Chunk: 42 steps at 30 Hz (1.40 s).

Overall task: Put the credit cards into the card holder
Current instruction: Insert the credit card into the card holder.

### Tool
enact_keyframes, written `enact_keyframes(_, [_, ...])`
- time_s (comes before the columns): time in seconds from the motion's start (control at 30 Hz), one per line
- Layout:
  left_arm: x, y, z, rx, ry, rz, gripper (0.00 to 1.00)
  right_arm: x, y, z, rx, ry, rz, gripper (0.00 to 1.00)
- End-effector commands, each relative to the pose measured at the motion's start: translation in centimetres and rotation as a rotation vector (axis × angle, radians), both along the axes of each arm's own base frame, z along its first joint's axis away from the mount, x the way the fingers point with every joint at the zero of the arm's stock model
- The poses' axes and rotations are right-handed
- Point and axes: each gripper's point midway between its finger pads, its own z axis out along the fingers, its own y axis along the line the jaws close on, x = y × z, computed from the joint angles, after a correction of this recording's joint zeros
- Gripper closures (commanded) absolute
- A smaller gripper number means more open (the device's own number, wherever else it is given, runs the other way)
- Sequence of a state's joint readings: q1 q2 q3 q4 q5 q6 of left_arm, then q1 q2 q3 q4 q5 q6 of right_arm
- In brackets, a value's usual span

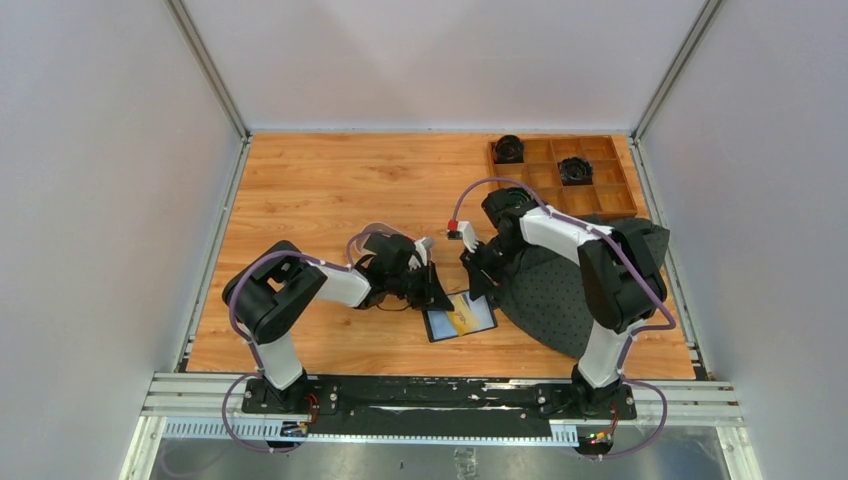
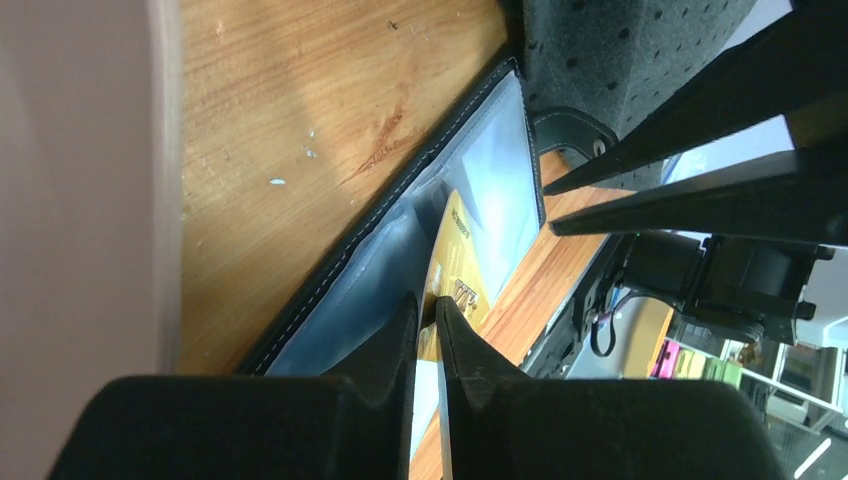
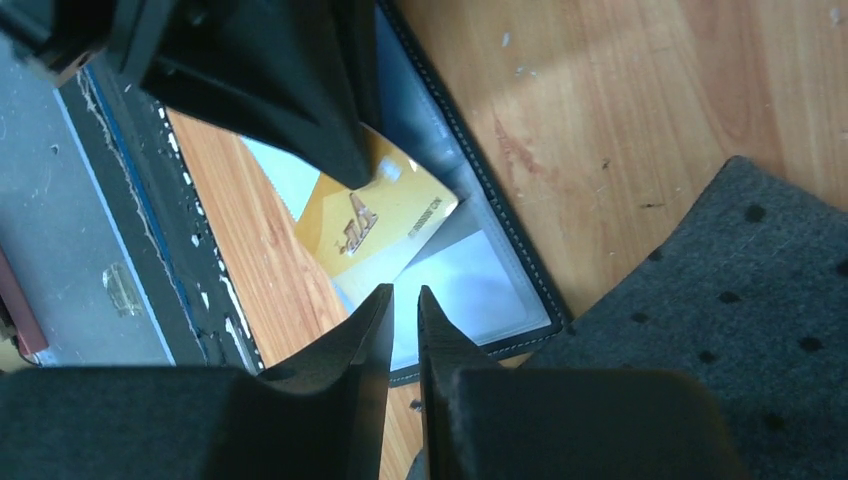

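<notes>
With the gold card half inside the card holder, the left gripper nearly closed at its edge (hold unclear) and the right gripper nearly closed and empty, the card probably needs pushing fully home.

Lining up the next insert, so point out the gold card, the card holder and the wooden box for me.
gold card [image 3: 380,215]: right wrist view, its printed face.
card holder [image 3: 480,290]: right wrist view, pale inner pocket.
wooden box [image 1: 612,174]: top view, floor of a bare compartment.
</notes>
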<state>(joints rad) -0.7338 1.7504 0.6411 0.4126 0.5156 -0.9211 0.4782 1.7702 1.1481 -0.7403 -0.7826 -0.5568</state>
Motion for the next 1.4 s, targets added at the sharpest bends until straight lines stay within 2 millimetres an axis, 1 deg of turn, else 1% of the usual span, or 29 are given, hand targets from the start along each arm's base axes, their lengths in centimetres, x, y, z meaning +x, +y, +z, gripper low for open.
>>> enact_keyframes(0.0, [-1.0, 1.0, -2.8, 0.102, 0.059, -0.011, 0.88, 0.7, 0.0, -1.3, -0.074, 0.036, -0.070, 0.84])
enact_keyframes(0.07, [-1.0, 1.1, -2.8, 0.109, 0.060, -0.008, 0.87, 1.0, -0.1, -1.9, -0.100, 0.036, -0.097, 0.87])
enact_keyframes(0.2, [-0.9, 1.3, -2.9, 0.127, 0.062, -0.007, 0.81, 1.2, -0.4, -2.9, -0.137, 0.047, -0.117, 0.88])
enact_keyframes(0.33, [-0.8, 1.3, -2.8, 0.139, 0.062, -0.009, 0.78, 1.3, -0.4, -3.1, -0.146, 0.048, -0.121, 0.89])
enact_keyframes(0.37, [-0.7, 1.3, -2.7, 0.141, 0.058, -0.007, 0.76, 1.3, -0.4, -3.0, -0.146, 0.047, -0.122, 0.89])
enact_keyframes(0.43, [-0.6, 1.4, -2.6, 0.146, 0.054, -0.007, 0.68, 1.4, -0.3, -2.9, -0.140, 0.045, -0.122, 0.89])
enact_keyframes(0.5, [-0.5, 1.4, -2.4, 0.150, 0.048, -0.005, 0.67, 1.4, -0.2, -2.7, -0.133, 0.046, -0.121, 0.89])
enact_keyframes(0.63, [-0.3, 1.4, -2.3, 0.163, 0.047, -0.003, 0.68, 1.3, 0.0, -2.5, -0.122, 0.047, -0.120, 0.89])
enact_keyframes(0.73, [-0.2, 1.6, -2.7, 0.189, 0.055, 0.000, 0.73, 1.2, 0.3, -2.1, -0.100, 0.054, -0.118, 0.89])
enact_keyframes(0.9, [-0.2, 1.7, -2.9, 0.198, 0.058, 0.003, 0.82, 0.6, 1.8, 0.0, 0.019, 0.109, -0.122, 0.89])
enact_keyframes(1.03, [-0.1, 1.7, -3.0, 0.201, 0.059, 0.007, 0.86, 0.7, 2.4, 0.9, 0.095, 0.168, -0.165, 0.88])
enact_keyframes(1.2, [-0.1, 1.5, -3.1, 0.200, 0.065, 0.003, 0.86, 0.4, 2.9, 0.4, 0.131, 0.265, -0.210, 0.88])
enact_keyframes(1.37, [-0.1, 1.4, -3.0, 0.197, 0.064, 0.002, 0.84, 0.5, 3.0, -1.1, 0.104, 0.308, -0.262, 0.89])
